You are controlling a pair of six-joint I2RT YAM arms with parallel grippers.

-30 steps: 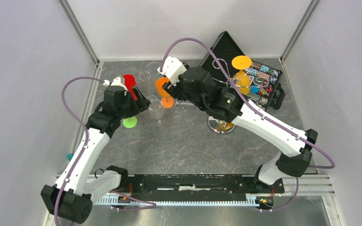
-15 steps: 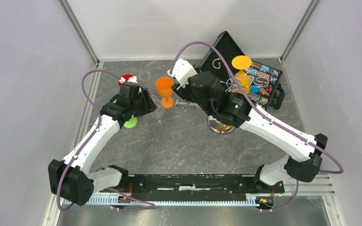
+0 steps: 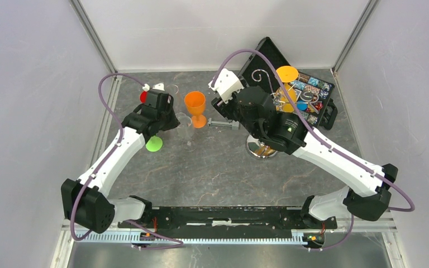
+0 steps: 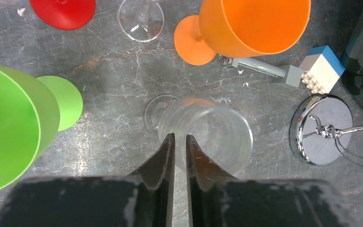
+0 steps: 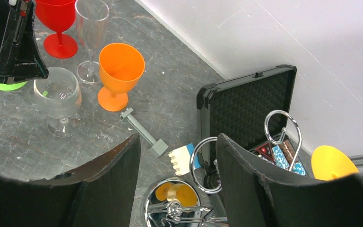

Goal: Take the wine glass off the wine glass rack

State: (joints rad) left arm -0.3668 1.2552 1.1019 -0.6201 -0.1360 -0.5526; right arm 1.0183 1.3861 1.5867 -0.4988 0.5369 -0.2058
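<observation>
Yellow wine glass (image 3: 286, 74) hangs on the wine glass rack (image 4: 328, 123), at the right of the desk (image 3: 212, 173). Further left, the left tool (image 4: 179, 137) is almost pressed together at the rim of a clear glass (image 4: 217, 137); whether it pinches the rim is unclear. The right tool (image 5: 177, 137) is spread to the left of the rack.

Table (image 3: 212, 167): grey, stone-patterned, in front of me.
My left: red glass (image 5: 56, 19), green glass (image 3: 154, 144), tall clear glass (image 5: 90, 28), round clear glass (image 5: 59, 97), orange glass (image 3: 195, 106), all standing.
Middle: toy bar (image 4: 255, 66), lying flat.
My right: rack (image 4: 312, 146) on its mirrored base, open black case (image 3: 268, 58).
</observation>
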